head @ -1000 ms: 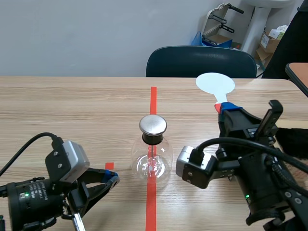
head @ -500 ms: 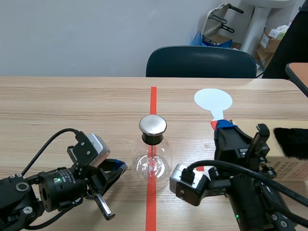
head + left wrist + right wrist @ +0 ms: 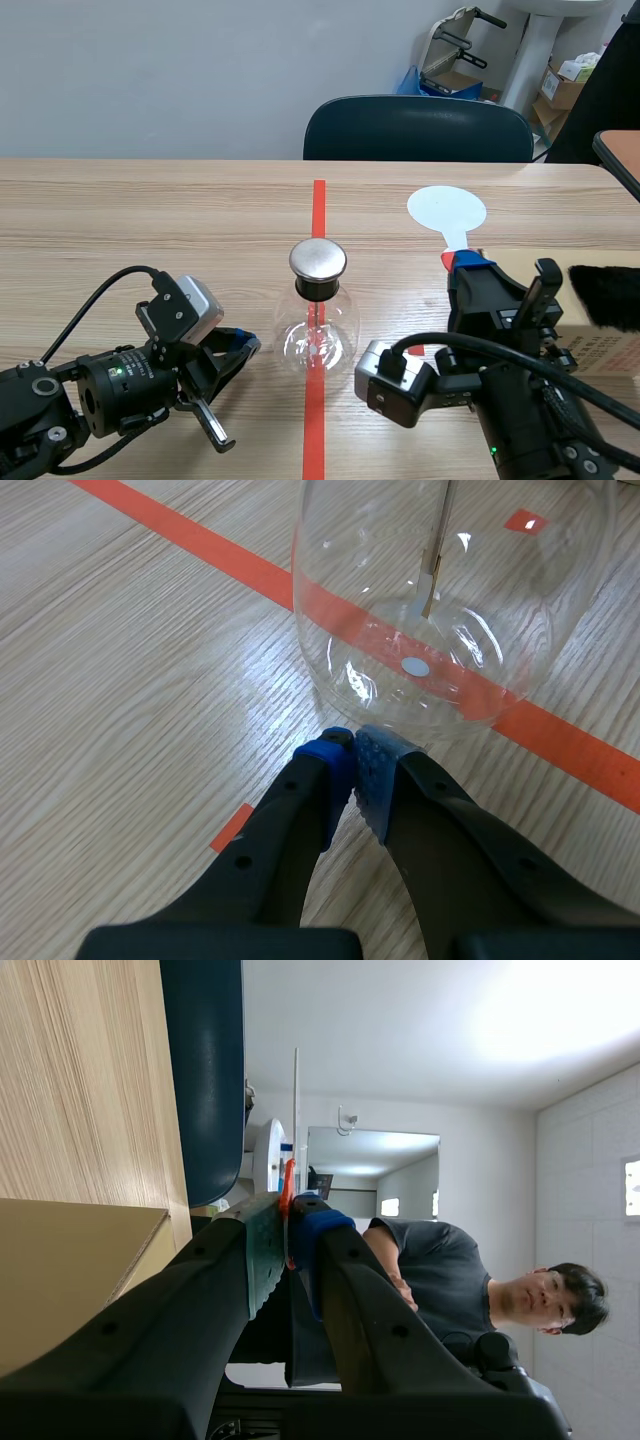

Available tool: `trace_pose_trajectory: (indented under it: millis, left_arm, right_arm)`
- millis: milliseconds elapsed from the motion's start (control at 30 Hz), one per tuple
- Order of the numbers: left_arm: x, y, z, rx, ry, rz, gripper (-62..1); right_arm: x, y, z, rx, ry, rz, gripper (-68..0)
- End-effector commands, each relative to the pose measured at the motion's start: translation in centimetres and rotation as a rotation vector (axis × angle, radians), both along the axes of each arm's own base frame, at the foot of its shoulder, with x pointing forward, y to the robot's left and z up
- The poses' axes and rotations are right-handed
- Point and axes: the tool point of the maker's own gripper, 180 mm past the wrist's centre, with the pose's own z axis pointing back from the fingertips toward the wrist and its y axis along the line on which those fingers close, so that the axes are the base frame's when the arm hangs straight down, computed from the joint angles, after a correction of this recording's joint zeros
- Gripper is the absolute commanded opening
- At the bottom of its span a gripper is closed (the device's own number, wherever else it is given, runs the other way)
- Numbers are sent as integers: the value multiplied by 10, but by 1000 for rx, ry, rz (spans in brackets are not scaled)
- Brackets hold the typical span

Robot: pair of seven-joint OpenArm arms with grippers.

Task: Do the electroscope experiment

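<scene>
Where electroscope (image 3: 318,320) stands, wooden table (image 3: 150,220), dark chair (image 3: 418,128)

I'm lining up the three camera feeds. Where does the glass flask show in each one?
Scene view: the glass flask stands mid-table, between the two arms.
Left wrist view: the glass flask is just ahead of the shut left end effector.
Right wrist view: not in it; the right end effector holds a white paddle.
Shared landmark: the orange-red tape line under it, scene and left wrist views.
</scene>
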Motion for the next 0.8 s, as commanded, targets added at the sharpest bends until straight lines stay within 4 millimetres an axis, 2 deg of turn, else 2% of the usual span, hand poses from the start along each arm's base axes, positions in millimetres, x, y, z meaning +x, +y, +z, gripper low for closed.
trace_pose_trajectory:
  millis: [0, 767]
  left_arm:
    - [7, -4, 12, -25, -32, -2, -569]
    - [7, -4, 12, -25, -34, -2, -568]
  right_arm:
    - [3, -5, 8, 1, -30, -12, -669]
    - [3, -7, 8, 1, -31, -26, -669]
